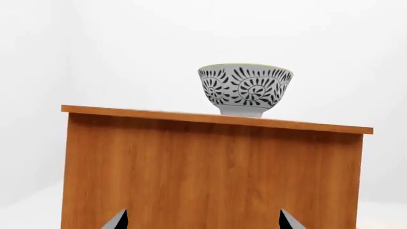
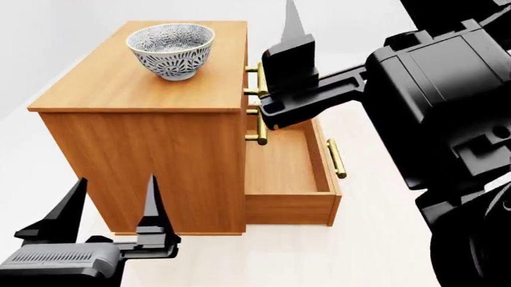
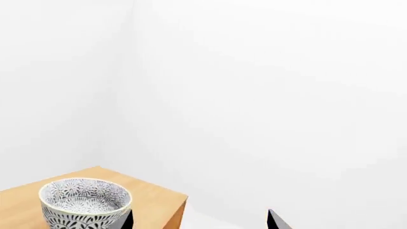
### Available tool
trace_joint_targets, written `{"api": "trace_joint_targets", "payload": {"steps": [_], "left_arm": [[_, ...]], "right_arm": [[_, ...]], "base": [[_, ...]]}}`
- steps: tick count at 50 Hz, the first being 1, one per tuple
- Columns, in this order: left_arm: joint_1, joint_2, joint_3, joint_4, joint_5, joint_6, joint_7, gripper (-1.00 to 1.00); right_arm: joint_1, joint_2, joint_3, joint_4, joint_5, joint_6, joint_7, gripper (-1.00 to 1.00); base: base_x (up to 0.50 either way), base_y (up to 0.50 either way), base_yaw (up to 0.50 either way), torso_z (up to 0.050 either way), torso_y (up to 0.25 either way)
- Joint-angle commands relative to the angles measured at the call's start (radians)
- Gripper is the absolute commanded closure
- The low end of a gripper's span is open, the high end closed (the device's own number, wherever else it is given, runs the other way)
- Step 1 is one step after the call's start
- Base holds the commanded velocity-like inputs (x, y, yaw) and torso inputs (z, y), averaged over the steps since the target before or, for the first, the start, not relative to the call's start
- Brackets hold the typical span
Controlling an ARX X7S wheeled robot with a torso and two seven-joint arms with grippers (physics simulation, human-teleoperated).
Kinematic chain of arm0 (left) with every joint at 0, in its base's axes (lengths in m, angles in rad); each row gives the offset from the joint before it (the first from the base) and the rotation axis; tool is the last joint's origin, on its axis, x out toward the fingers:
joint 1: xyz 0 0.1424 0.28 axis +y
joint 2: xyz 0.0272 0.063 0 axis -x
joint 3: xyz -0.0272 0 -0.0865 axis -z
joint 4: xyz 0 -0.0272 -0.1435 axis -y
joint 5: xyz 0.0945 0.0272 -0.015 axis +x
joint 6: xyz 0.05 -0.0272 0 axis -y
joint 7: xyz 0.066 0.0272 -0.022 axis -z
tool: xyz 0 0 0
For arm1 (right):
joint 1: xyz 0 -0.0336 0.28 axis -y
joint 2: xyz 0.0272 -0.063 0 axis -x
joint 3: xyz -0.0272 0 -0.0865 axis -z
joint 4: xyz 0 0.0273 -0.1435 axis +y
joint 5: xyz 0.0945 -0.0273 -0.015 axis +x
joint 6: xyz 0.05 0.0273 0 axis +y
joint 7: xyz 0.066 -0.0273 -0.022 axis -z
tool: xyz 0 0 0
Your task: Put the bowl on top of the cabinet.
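The bowl [image 2: 171,49] stands upright on the flat top of the cabinet [image 2: 143,89], in the upper left of the head view, around the middle of the top and clear of its sides. In my left wrist view the bowl [image 1: 245,89] sits squarely on its foot above the cabinet's [image 1: 210,171] plain side panel, so I judge the placing itself done.

My right gripper [image 2: 291,36] hangs in the upper middle of the head view, just right of the bowl and above the drawer fronts; its fingers are spread and hold nothing. In the right wrist view the bowl [image 3: 85,202] shows at the lower left, apart from my fingertips. My left gripper [image 2: 112,206] is low at the lower left, beside the cabinet's side panel, also spread wide and empty.

The bottom drawer [image 2: 289,179] stands pulled out, its brass handle [image 2: 336,158] toward the right.

What is left, I think, is a clean retreat: I should lift the right arm straight up and away to the right, without swinging its fingers across the rim, and keep the left arm off the cabinet so nothing jolts the bowl.
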Motion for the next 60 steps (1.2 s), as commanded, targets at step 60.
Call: {"api": "trace_joint_targets", "payload": {"steps": [60], "left_arm": [[0.166, -0.109, -0.164, 0.283, -0.024, 0.056, -0.107, -1.0]], "right_arm": [[0.359, 0.316, -1.48, -0.245, -1.101, -0.718, 0.286, -1.0]], "base": [[0.0, 0.0, 0.0, 0.0, 0.0]]}}
